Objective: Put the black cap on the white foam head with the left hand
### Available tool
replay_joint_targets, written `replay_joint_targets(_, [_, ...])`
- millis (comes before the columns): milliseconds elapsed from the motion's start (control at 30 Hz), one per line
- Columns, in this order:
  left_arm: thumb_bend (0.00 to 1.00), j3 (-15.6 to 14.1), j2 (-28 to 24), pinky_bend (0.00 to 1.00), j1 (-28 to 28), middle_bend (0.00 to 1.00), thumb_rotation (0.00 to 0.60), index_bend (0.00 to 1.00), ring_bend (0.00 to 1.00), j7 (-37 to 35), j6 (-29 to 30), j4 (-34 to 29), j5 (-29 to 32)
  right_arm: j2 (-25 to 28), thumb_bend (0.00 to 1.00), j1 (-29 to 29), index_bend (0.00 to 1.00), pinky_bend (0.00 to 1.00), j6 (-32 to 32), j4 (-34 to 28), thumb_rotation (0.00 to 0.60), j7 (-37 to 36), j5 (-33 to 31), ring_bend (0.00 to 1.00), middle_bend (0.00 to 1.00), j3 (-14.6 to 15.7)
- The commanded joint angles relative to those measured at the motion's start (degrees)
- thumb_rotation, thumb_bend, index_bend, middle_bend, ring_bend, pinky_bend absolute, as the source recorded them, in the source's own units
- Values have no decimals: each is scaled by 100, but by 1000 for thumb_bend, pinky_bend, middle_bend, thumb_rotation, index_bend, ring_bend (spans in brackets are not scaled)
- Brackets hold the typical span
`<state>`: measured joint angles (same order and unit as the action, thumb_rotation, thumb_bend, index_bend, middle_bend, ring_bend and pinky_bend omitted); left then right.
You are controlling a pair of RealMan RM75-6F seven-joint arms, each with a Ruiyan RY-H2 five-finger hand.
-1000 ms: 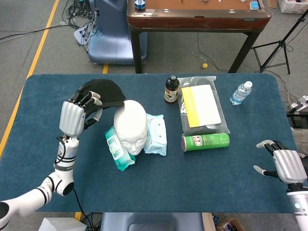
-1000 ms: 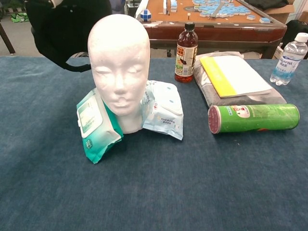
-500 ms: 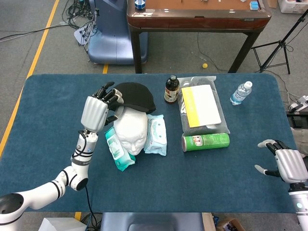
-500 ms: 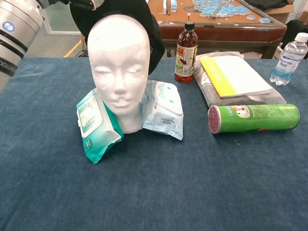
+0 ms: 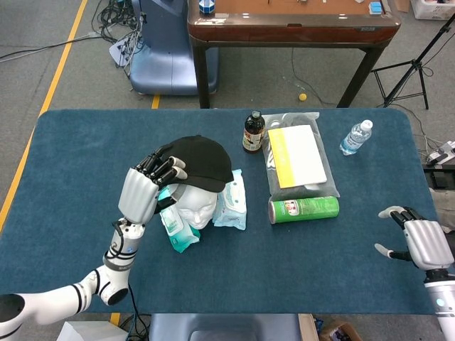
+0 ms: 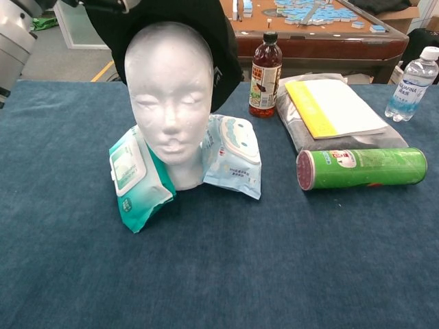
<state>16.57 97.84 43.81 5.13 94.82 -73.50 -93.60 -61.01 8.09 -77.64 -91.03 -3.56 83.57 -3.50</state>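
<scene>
Left hand fingers grip black cap edge; cap, a second ago held clear beside white foam head, now held above and behind crown. Not yet seated; lowering onto head likely next. Right hand empty, fingers apart.

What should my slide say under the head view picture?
Left hand holds the black cap over the white foam head.

black cap held above and behind crown of upright white foam head, face uncovered, between two wipe packs
</scene>
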Motion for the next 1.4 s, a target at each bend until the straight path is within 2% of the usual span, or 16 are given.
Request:
replay_joint_targets(33, [422, -92, -164, 467, -203, 473, 600, 860, 208, 164, 168, -347, -89, -20, 48, 16, 347, 471, 22, -10, 600, 48, 2, 255, 317, 8])
replay_joint_targets(367, [422, -474, -112, 468, -680, 471, 600, 842, 210, 210, 530, -607, -325, -30, 48, 34, 347, 471, 53, -11, 600, 72, -24, 255, 317, 5])
replay_joint_targets(800, [422, -946, 146, 467, -1051, 455, 600, 797, 211, 449, 590, -448, -726, -23, 48, 28, 347, 471, 30, -16, 600, 58, -12, 255, 317, 10])
replay_joint_targets(1067, [422, -1180, 289, 467, -1290, 446, 600, 762, 210, 492, 660, -275, -939, -26, 48, 30, 347, 471, 30, -16, 600, 61, -3, 255, 317, 16])
replay_joint_targets(1400, [422, -1357, 507, 468, -1468, 446, 600, 691, 209, 552, 712, 227, -1210, -41, 48, 41, 346, 471, 47, -24, 600, 106, 1, 255, 317, 27])
